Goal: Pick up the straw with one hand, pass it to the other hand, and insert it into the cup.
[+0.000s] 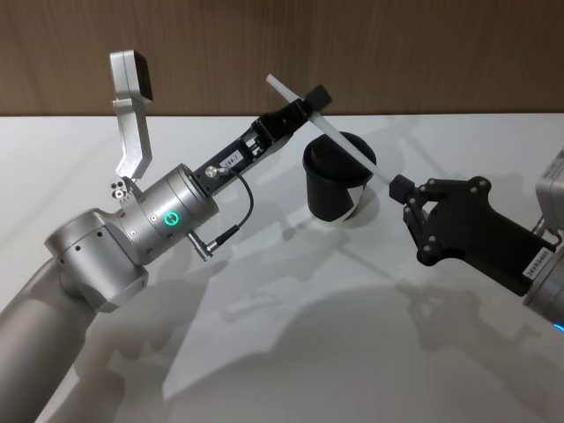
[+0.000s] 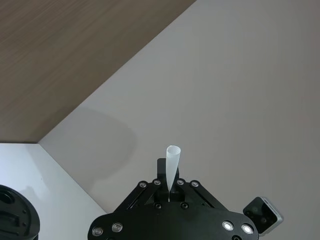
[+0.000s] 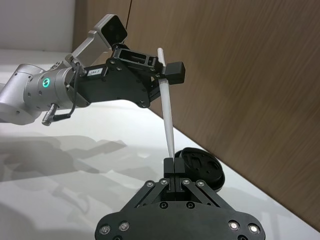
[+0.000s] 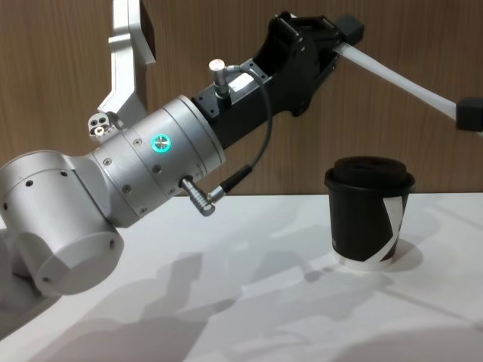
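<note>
The white straw point(image 1: 339, 137) hangs slanted in the air above the black lidded cup point(image 1: 335, 181), held at both ends. My left gripper point(image 1: 310, 101), with its silver wrist and green ring light, is shut on the straw's upper part, and the tip sticks out past it. My right gripper point(image 1: 398, 187), the black blocky one, is shut on the straw's lower end, just right of the cup and above the table. In the right wrist view the straw point(image 3: 167, 115) rises from my right gripper point(image 3: 171, 167) to the left gripper point(image 3: 162, 70). The cup point(image 4: 368, 211) stands upright.
The white table point(image 1: 264, 352) ends at a wooden wall point(image 1: 423, 53) just behind the cup. A thin black cable point(image 1: 238, 220) loops beside the left wrist. The left arm reaches across the table's left half.
</note>
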